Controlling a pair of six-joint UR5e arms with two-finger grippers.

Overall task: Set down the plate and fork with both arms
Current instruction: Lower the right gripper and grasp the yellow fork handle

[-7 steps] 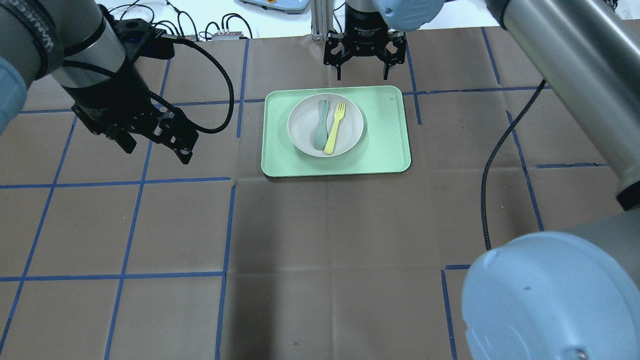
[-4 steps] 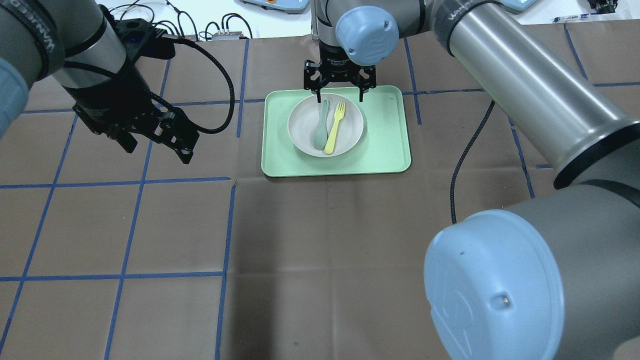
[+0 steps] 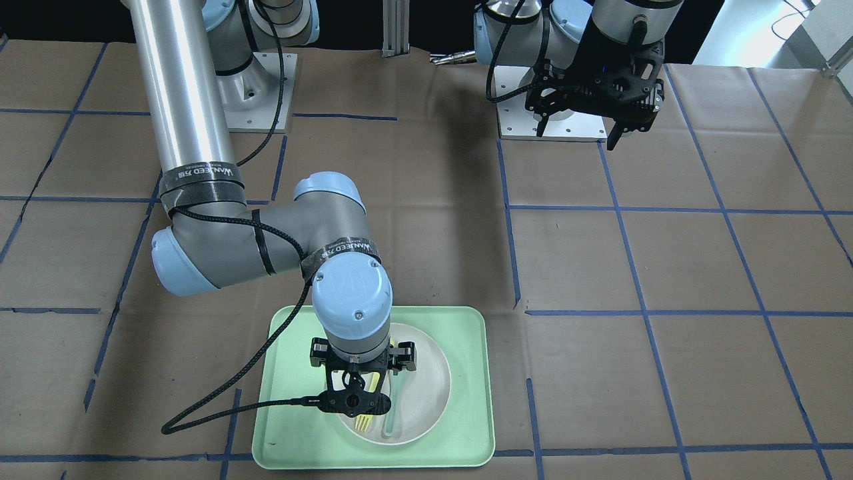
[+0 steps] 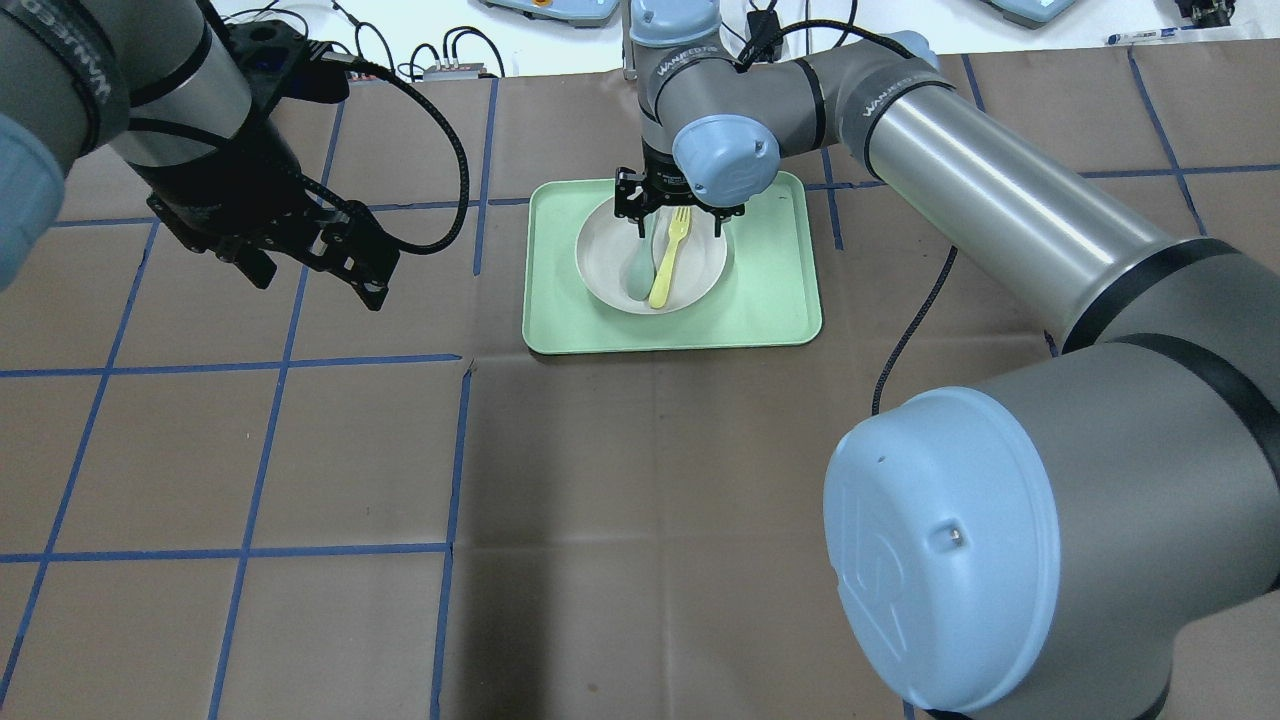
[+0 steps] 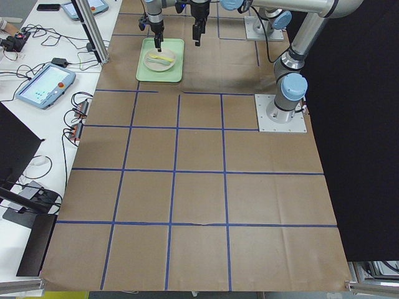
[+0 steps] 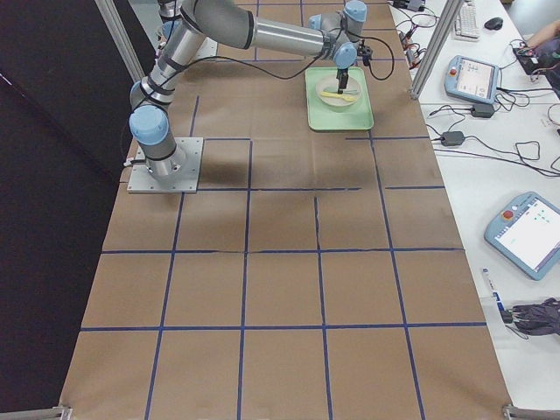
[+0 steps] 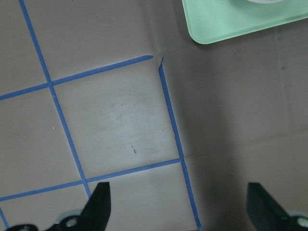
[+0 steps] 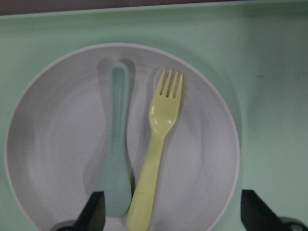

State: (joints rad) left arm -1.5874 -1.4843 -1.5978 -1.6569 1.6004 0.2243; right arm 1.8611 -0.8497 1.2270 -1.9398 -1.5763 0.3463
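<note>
Fork on plate | right claw vertical above, spread wide

The bench is a wide flat top covered in creased brown paper and marked off into large squares by a grid of thin blue tape lines. A rectangular mint-green plastic tray with rounded corners lies flat on the paper near the edge opposite the robot, its long sides running across the bench. It sits between two of the lengthwise tape lines, and its far part covers a crosswise one. Two square silver base plates are fixed on the robot's side, well apart from the tray.
</note>
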